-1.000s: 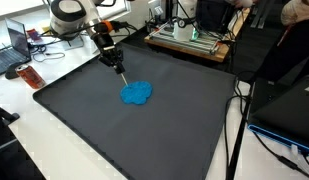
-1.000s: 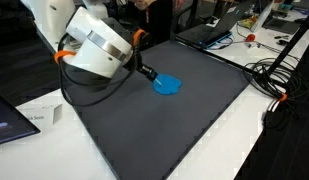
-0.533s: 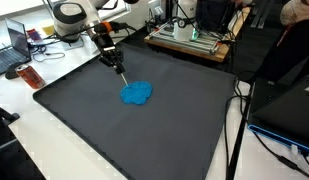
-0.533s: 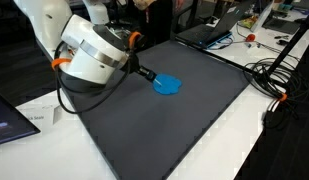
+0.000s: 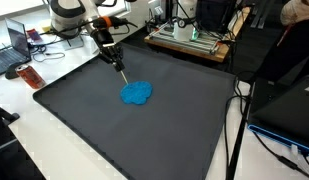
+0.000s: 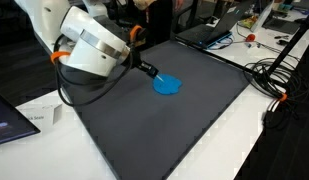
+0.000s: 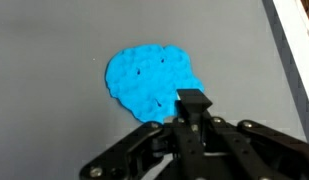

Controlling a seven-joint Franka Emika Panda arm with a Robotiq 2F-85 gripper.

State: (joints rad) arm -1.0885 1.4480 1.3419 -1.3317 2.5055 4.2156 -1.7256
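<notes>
A flat blue lump of soft stuff (image 5: 136,94) (image 6: 168,85) lies on a dark grey mat (image 5: 144,140) (image 6: 164,135). In the wrist view the blue lump (image 7: 149,78) shows a few small dark dents. My gripper (image 7: 192,100) is nearly shut, its black fingertips close together right at the lump's near edge. They hold a thin light stick between them. In both exterior views the gripper (image 5: 124,78) (image 6: 151,72) points down at a slant, just beside the lump's edge on the arm's side. Whether the tip touches the lump cannot be told.
The mat lies on a white table. Beyond the mat's far edge stand a laptop (image 5: 9,48), a reddish object (image 5: 31,77) and a box of equipment (image 5: 189,35). Cables (image 6: 272,75) run along one side; a paper slip (image 6: 39,115) lies near the arm's base.
The arm's wrist has shifted a little above the mat. The gripper stays nearly shut at the edge of the blue lump, which has not moved.
</notes>
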